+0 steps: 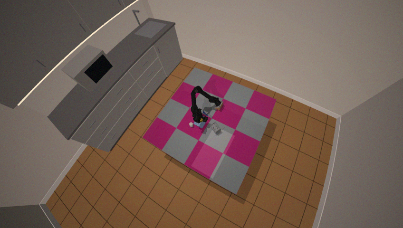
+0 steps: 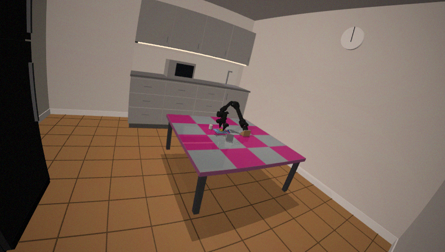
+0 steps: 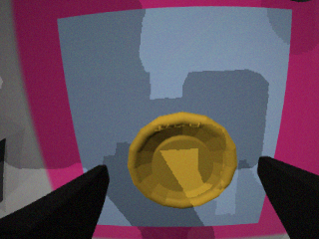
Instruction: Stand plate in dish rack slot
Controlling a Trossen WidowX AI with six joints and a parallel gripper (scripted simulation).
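Right below my gripper (image 1: pixel 203 119) (image 2: pixel 222 127) (image 3: pixel 183 166), the yellow plate (image 1: pixel 201 119) (image 2: pixel 221 129) (image 3: pixel 182 160) is lying flat on a light blue mat (image 1: pixel 199 124) (image 2: pixel 217 131) (image 3: pixel 214 37), face up w/ its raised rim showing. Fingers are wide apart, one on each side of the plate in the wrist view, nothing btwn them that I'm gripping. Can't tell exactly how high above it the tips are tho.

So yeah, plate's not in the rack atm. The grey dish rack (image 1: pixel 215 127) (image 2: pixel 229 137) is on the table (image 1: pixel 240 180) (image 2: pixel 240 157), near the mat but apart from it, and its slots are too small to make out from the exterior cam. A white cylinder (image 1: pixel 191 124) (image 2: pixel 210 127) stands just beside the mat, on the other side from the rack. There's also some small blue thing (image 1: pixel 205 113) (image 2: pixel 229 131) near the mat, too tiny to ID.

My arm (image 1: pixel 194 103) (image 2: pixel 239 112) is bent up & over, w/ a tan box-like thing (image 1: pixel 219 106) (image 2: pixel 245 133) right by its base. Table's pink & grey checks, fwiw.
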